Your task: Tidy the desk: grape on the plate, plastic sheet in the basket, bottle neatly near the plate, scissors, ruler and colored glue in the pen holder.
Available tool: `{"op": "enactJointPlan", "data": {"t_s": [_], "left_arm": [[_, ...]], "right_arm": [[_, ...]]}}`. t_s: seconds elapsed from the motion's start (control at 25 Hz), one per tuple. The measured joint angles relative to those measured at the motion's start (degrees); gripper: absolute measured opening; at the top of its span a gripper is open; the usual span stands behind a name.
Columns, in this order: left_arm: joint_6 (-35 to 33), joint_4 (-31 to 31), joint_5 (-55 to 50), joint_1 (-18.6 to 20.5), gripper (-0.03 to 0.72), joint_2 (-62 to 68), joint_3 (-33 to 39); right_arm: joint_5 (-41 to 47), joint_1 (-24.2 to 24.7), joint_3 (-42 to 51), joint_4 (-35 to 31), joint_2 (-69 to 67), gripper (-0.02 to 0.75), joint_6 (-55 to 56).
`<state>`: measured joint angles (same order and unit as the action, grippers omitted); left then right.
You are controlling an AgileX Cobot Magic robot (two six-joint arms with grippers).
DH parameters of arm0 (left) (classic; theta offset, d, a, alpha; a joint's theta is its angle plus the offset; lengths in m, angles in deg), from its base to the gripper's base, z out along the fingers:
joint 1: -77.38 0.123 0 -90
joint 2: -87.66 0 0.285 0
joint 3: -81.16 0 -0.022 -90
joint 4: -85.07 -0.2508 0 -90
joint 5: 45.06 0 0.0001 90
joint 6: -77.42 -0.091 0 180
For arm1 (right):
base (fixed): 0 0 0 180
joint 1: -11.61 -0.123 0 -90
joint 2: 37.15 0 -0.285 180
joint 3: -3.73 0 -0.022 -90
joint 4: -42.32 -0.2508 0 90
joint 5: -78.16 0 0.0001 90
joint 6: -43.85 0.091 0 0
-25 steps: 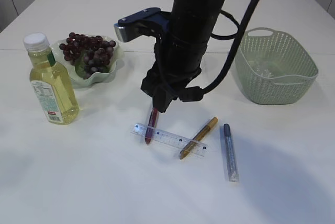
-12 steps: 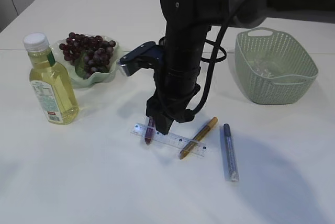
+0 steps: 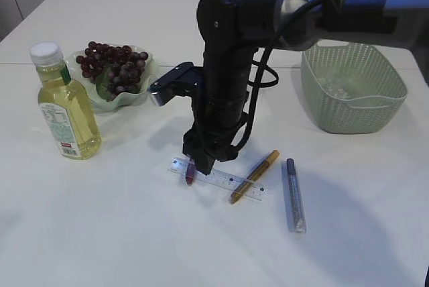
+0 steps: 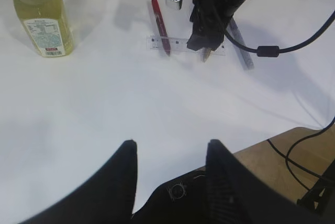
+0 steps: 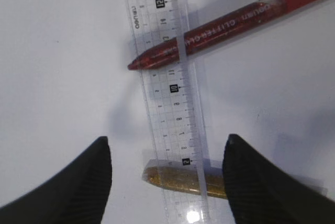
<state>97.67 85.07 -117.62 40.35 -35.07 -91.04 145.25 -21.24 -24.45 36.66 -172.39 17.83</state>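
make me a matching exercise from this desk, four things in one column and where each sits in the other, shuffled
Things:
1. grapes
2. ruler
3. blue glue pen
4. bottle

Places:
A. alone on the table, right of the gold glue pen
B. standing left of the plate
C. on the plate
D. lying across the red and gold glue pens

Pairs: 1-C, 2-D, 3-A, 4-B

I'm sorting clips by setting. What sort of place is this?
Probably a lab bench set up as a desk: a white table, a clear plastic ruler lying over glitter glue pens, a pale green plastic basket, and only robot arms working.
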Motion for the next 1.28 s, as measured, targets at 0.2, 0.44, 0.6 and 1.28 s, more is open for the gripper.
{"op": "enactJointPlan", "data": {"t_s": [0.2,0.44,0.6,1.28], "left_arm": [[0.0,0.0,0.0,0.0,0.321,0.0,0.3],[0.0,0.0,0.0,0.0,0.321,0.0,0.3],[0.0,0.0,0.0,0.0,0.321,0.0,0.3],[0.0,0.0,0.0,0.0,0.321,0.0,1.2]], "right_arm": [[-0.5,0.0,-0.2,0.7,-1.1,0.523,-0.1],[-0.5,0.0,-0.7,0.7,-3.8,0.523,-2.1],[-0.5,0.0,-0.7,0.7,-4.2,0.523,-3.2],[-1.6,0.0,-1.2,1.4,-6.1,0.523,-3.8]]}}
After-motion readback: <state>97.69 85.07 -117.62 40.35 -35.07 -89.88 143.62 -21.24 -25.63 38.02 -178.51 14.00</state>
